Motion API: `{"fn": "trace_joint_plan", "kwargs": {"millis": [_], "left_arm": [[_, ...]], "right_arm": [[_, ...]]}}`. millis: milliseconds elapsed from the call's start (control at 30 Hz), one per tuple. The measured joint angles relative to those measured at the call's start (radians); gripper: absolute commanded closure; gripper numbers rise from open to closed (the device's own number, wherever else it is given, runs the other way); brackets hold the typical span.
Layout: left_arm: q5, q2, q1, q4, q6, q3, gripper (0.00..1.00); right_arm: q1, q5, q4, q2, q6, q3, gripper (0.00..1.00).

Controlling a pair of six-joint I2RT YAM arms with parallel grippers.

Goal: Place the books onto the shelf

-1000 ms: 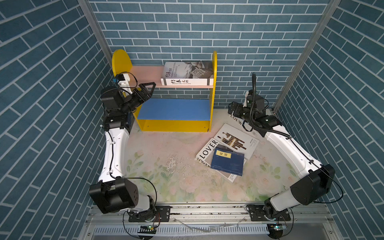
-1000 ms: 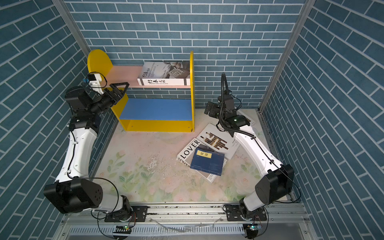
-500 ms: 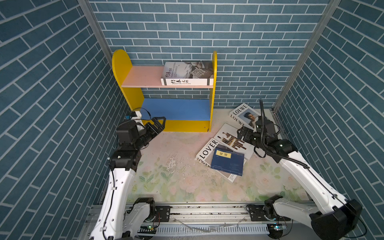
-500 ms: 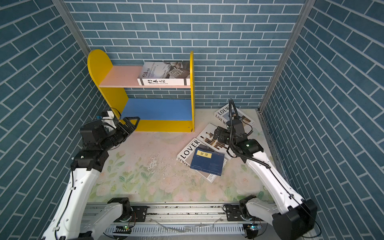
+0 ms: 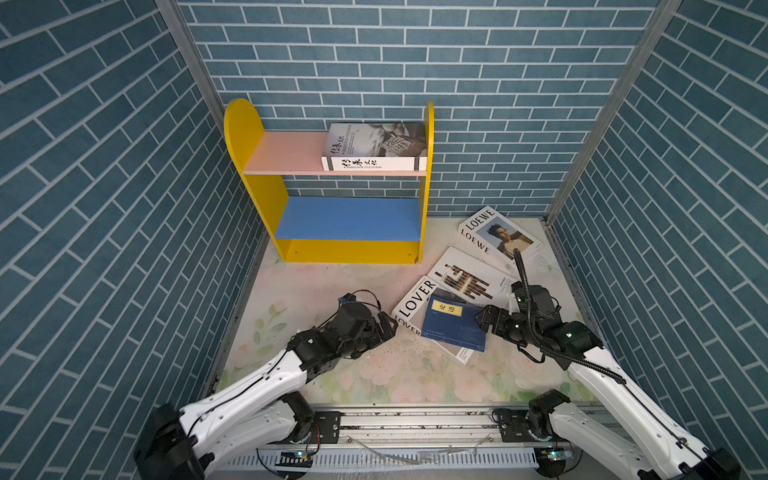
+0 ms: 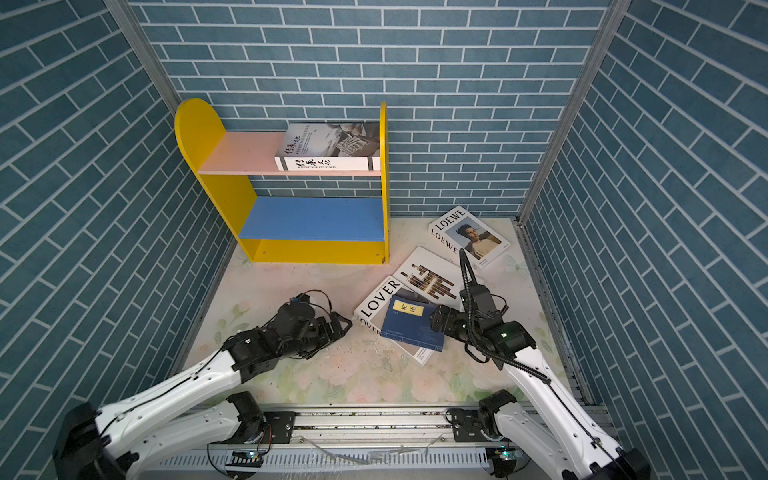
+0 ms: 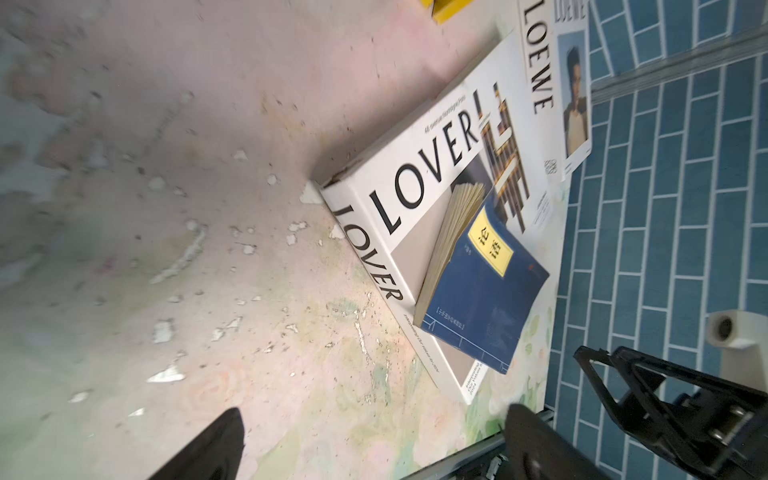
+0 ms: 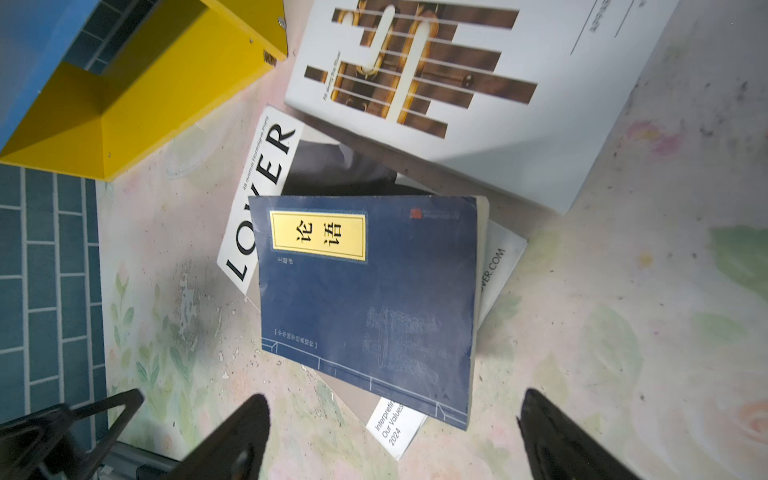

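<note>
The left tool [image 5: 388, 328] and right tool [image 5: 482, 318] are both hanging wide open, gripping nothing. They are flanking the navy book [image 5: 453, 328], which is hiding much of the LOVER book [image 5: 415, 299] on the table [image 5: 332, 282]. The Heritage Cultural book [image 5: 374, 145] is lying on the shelf [image 5: 257, 187].

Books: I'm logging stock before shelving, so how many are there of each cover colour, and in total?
Large white books: 4 (Heritage Cultural, LOEWE portrait, brown-bar pattern, LOVER)
Thin navy book with yellow label: 1
Total: 5
</note>
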Motion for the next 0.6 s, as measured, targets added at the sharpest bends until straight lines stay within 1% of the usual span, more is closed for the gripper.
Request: {"fn": "trace_joint_plan", "kwargs": {"millis": [33, 133, 233, 367, 500, 600], "left_arm": [[0.0, 0.065, -0.022, 0.039, -0.011, 0.004, 0.0], [0.016, 0.228, -0.05, 0.17, -0.044, 0.008, 0.0], [0.028, 0.336, -0.056, 0.33, -0.091, -0.006, 0.0], [0.035, 0.404, -0.071, 0.489, -0.137, -0.025, 0.01], [0.055, 0.447, -0.078, 0.583, -0.161, -0.016, 0.04], [0.067, 0.481, -0.089, 0.652, -0.19, -0.013, 0.07]], "right_arm": [[0.0, -0.012, 0.014, 0.019, -0.005, -0.005, 0.05], [0.0, -0.039, 0.066, 0.085, -0.025, -0.011, 0.05], [0.0, -0.047, 0.11, 0.158, -0.049, 0.002, 0.06], [0.0, -0.047, 0.158, 0.243, -0.083, 0.029, 0.06], [0.0, -0.05, 0.203, 0.306, -0.109, 0.036, 0.07], [0.0, -0.056, 0.237, 0.354, -0.119, 0.037, 0.09]]}}
